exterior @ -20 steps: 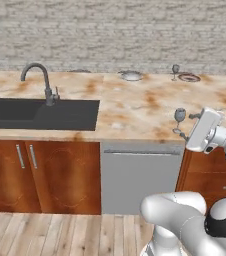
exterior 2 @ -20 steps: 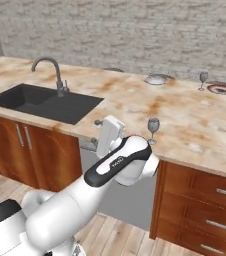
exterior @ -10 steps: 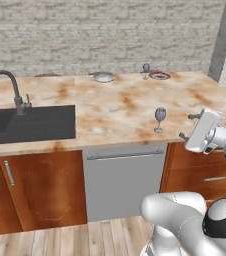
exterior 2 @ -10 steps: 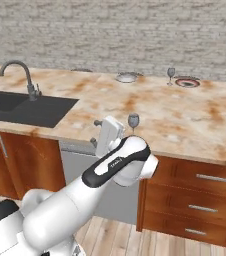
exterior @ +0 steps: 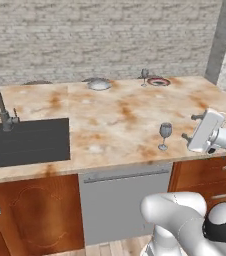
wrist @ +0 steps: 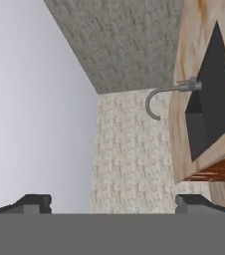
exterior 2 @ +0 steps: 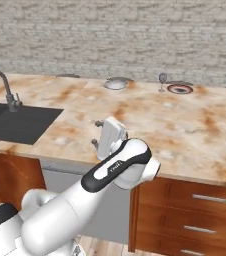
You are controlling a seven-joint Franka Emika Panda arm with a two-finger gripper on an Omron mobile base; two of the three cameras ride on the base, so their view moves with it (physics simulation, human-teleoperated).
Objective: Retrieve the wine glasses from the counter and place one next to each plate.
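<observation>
Gripper (wrist: pixel 112 201) wide open, holds nothing. One glass (exterior: pixel 164 135) stands near surface (exterior: pixel 110 120) front edge, right of sink (exterior: pixel 22 142). Other glass (exterior: pixel 144 76) far back, just beside red-rim plate (exterior: pixel 158 81).

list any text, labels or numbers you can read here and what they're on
Small white lettering on the black band of the white robot arm: too small and blurred to read.
Red-and-black rimmed round plate: dark centre pattern, no legible text.
No other writing on the beige marble-like counter.
</observation>
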